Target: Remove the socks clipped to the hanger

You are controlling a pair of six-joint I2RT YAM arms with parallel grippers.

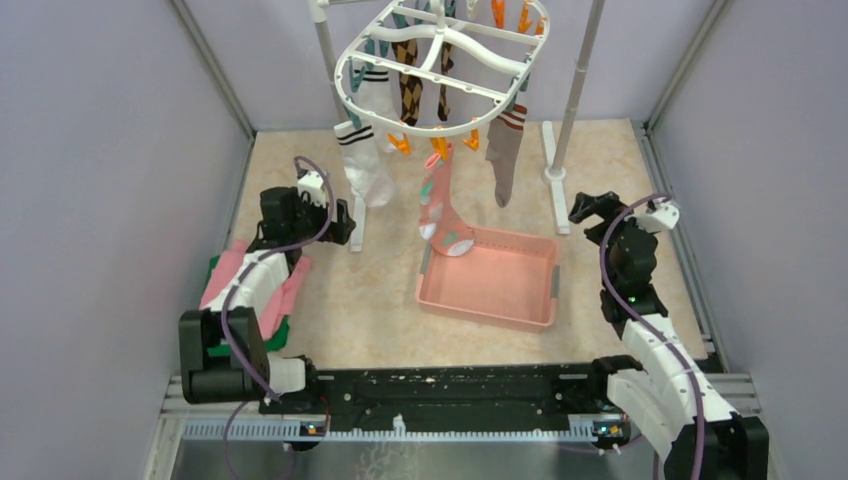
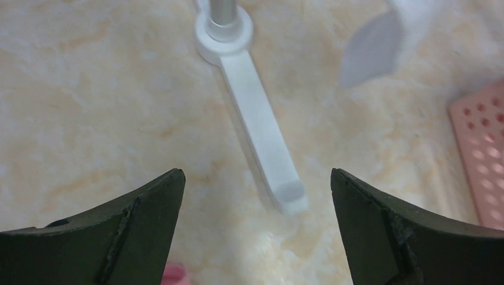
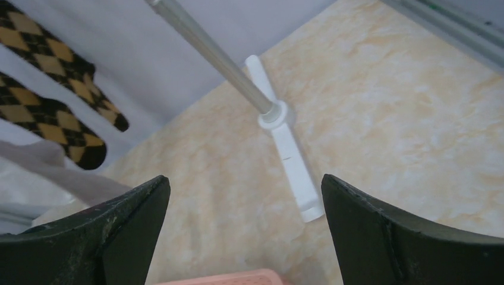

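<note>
The hanger (image 1: 341,72) is a white oval ring rack on a stand at the back, with orange and teal clips. Several socks hang from it: a white one with black stripes (image 1: 365,165), a pink spotted one (image 1: 440,205) dangling over the basket, a grey-brown one (image 1: 505,150) and a brown argyle pair (image 1: 408,90). My left gripper (image 1: 345,222) is open, low near the stand's left foot and below the white sock (image 2: 374,47). My right gripper (image 1: 590,210) is open at the right, apart from the socks. The argyle socks (image 3: 56,119) show at the upper left in the right wrist view. Both grippers (image 2: 257,178) (image 3: 245,184) hold nothing.
A pink basket (image 1: 540,300) lies on the table in the middle. The stand's white feet (image 2: 261,130) (image 3: 294,166) and its poles (image 3: 208,50) rise at left and right. Folded pink and green cloths (image 1: 225,275) lie under the left arm. Walls close in on both sides.
</note>
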